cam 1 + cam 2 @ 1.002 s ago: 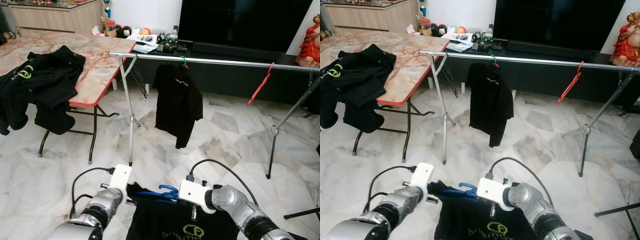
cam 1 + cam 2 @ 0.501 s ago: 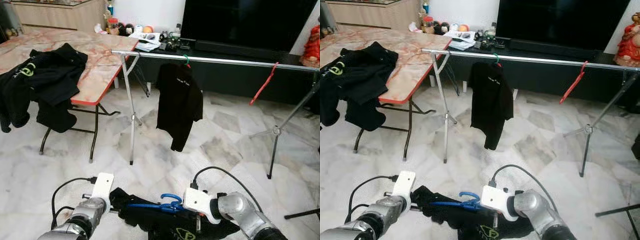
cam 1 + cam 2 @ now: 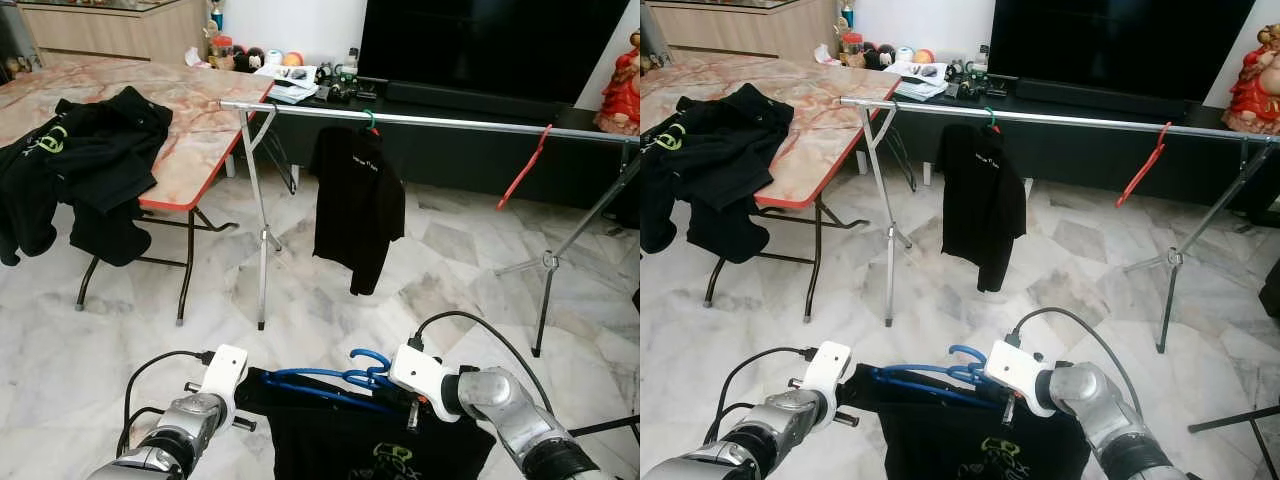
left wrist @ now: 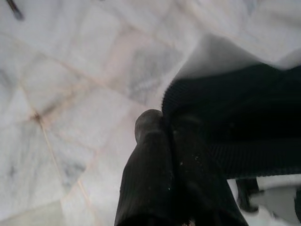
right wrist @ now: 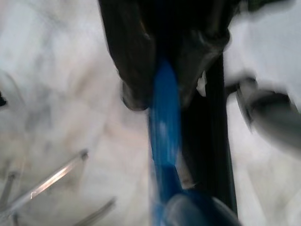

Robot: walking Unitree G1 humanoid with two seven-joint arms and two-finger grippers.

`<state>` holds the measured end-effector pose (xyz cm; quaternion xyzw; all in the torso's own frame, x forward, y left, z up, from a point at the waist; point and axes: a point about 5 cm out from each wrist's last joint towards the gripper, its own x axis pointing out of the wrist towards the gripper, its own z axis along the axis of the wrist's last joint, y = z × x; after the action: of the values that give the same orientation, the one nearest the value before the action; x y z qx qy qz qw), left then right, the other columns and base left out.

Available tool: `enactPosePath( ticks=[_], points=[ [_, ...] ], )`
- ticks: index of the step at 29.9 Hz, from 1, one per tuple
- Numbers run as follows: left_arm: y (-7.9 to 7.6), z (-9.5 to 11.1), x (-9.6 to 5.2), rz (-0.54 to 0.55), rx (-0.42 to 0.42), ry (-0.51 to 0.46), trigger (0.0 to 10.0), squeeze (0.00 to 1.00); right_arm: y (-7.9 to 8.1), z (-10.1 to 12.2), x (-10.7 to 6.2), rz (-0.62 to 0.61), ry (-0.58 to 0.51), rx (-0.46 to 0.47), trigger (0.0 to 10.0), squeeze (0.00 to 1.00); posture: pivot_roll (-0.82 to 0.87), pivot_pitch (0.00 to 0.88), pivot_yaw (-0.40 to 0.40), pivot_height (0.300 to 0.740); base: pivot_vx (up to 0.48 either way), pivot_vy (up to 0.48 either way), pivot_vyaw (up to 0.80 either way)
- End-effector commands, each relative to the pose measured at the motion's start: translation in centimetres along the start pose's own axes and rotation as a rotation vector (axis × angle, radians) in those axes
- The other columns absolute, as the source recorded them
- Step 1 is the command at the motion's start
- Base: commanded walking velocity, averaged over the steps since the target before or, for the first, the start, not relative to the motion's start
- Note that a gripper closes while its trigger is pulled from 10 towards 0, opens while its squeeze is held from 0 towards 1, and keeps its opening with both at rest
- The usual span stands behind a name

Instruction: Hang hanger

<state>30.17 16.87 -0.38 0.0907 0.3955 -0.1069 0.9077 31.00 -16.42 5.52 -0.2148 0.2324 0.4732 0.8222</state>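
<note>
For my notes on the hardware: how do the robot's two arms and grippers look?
Both arms are silver metal with rounded segments. Each wrist carries a white box with a looping black cable. The left gripper and the right gripper each have two long black fingers with rounded tips.

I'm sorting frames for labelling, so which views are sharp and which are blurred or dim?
Both eye views are sharp and evenly lit, rail and blue hanger crisp. Left wrist view is soft, its fingers dark against the shirt. Right wrist view is heavily blurred; the hanger is a blue smear.
</note>
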Motion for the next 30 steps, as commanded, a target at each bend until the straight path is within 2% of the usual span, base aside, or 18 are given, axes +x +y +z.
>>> enactPosePath(
  ticks=[1, 4, 5, 7, 8, 9, 10, 11, 12, 13, 14, 18, 20, 22, 24, 27, 29, 30],
  points=[
    [0.3, -1.4, -0.1, -0.007, 0.022, 0.064, 0.0, 0.0, -0.4, 1.4, -0.4, -0.007, -0.114, 0.055, 10.0, 0.0, 0.08, 0.019, -0.05, 0.74, 0.0, 0.0, 0.0],
    [0.5, -1.2, -0.1, 0.034, 0.02, 0.039, 0.0, 0.0, 1.1, 1.6, -0.4, 0.174, -0.143, 0.09, 10.0, 0.0, 0.08, 0.021, -0.048, 0.74, 0.0, 0.0, 0.0],
    [0.7, -0.7, -0.1, 0.07, -0.002, 0.004, 0.0, 0.0, 1.9, 0.8, -0.6, 0.238, -0.077, 0.029, 10.0, 0.0, 0.08, 0.021, -0.048, 0.74, 0.0, 0.0, 0.0],
    [0.7, -0.6, -0.1, 0.077, -0.01, -0.004, 0.0, 0.0, 2.0, 0.5, -0.7, 0.246, -0.051, 0.003, 10.0, 0.0, 0.07, 0.021, -0.049, 0.74, 0.0, 0.0, 0.0],
    [0.8, -0.1, -0.1, 0.072, -0.005, -0.014, 0.0, 0.0, 0.9, 0.3, -0.6, 0.127, -0.04, -0.009, 10.0, 0.0, 0.07, 0.02, -0.05, 0.74, 0.0, 0.0, 0.0],
    [0.8, -0.1, -0.1, 0.072, -0.005, -0.014, 0.0, 0.0, 0.9, 0.3, -0.6, 0.127, -0.04, -0.009, 10.0, 0.0, 0.07, 0.02, -0.05, 0.74, 0.0, 0.0, 0.0],
    [0.8, 0.1, -0.1, 0.064, -0.001, -0.017, 0.0, 0.0, 0.2, 0.4, -0.5, 0.058, -0.046, 0.008, 10.0, 0.0, 0.07, 0.02, -0.05, 0.74, 0.0, 0.0, 0.0],
    [0.4, 0.7, -0.1, 0.015, 0.015, -0.038, 0.0, 0.0, -1.1, 1.1, -0.5, -0.084, -0.091, 0.043, 10.0, 0.0, 0.07, 0.02, -0.05, 0.74, 0.0, 0.0, 0.0],
    [0.1, 0.9, -0.1, -0.008, 0.02, -0.051, 0.0, 0.0, -1.5, 1.5, -0.5, -0.132, -0.114, 0.054, 10.0, 0.0, 0.07, 0.02, -0.05, 0.74, 0.0, 0.0, 0.0],
    [-0.4, 1.3, 0.0, -0.055, 0.023, -0.072, 0.0, 0.0, -2.2, 2.6, -0.6, -0.216, -0.204, 0.085, 10.0, 0.0, 0.07, 0.02, -0.05, 0.74, 0.0, 0.0, 0.0],
    [-0.5, 1.3, 0.0, -0.062, 0.023, -0.075, 0.0, 0.0, -2.3, 2.9, -0.6, -0.228, -0.223, 0.091, 10.0, 0.0, 0.07, 0.02, -0.048, 0.74, 0.0, 0.0, 0.0],
    [-1.5, 1.4, 0.0, -0.161, 0.032, -0.099, 0.0, 0.0, -2.6, 5.3, -0.3, -0.297, -0.537, 0.316, 10.0, 0.0, 0.07, 0.022, -0.049, 0.74, 0.0, 0.0, 0.0],
    [-1.8, 1.6, -0.1, -0.195, -0.001, -0.124, 0.0, 0.0, -2.3, 6.1, 0.1, -0.297, -0.701, 0.471, 10.0, 0.0, 0.08, 0.023, -0.049, 0.74, 0.0, 0.0, 0.0],
    [-1.9, 1.8, -0.1, -0.211, -0.021, -0.134, 0.0, 0.0, -2.2, 6.4, 0.3, -0.301, -0.762, 0.515, 10.0, 0.0, 0.08, 0.024, -0.048, 0.74, 0.0, 0.0, 0.0],
    [-2.2, 2.3, -0.2, -0.262, -0.059, -0.158, 0.0, 0.0, -2.4, 7.0, 0.2, -0.375, -0.918, 0.629, 10.0, 0.0, 0.08, 0.024, -0.048, 0.74, 0.0, 0.0, 0.0],
    [-2.5, 2.9, -0.4, -0.316, -0.071, -0.189, 0.0, 0.0, -2.4, 7.0, 0.2, -0.42, -0.983, 0.669, 10.0, 0.0, 0.09, 0.024, -0.047, 0.74, 0.0, 0.0, 0.0],
    [-2.6, 3.1, -0.5, -0.335, -0.076, -0.198, 0.0, 0.0, -2.4, 6.8, 0.2, -0.472, -0.958, 0.646, 10.0, 0.0, 0.09, 0.024, -0.047, 0.74, 0.0, 0.0, 0.0],
    [-2.8, 3.5, -0.7, -0.375, -0.086, -0.216, 0.0, 0.0, -2.5, 6.1, 0.5, -0.613, -0.817, 0.526, 10.0, 0.0, 0.09, 0.024, -0.047, 0.74, 0.0, 0.0, 0.0]
  ],
)
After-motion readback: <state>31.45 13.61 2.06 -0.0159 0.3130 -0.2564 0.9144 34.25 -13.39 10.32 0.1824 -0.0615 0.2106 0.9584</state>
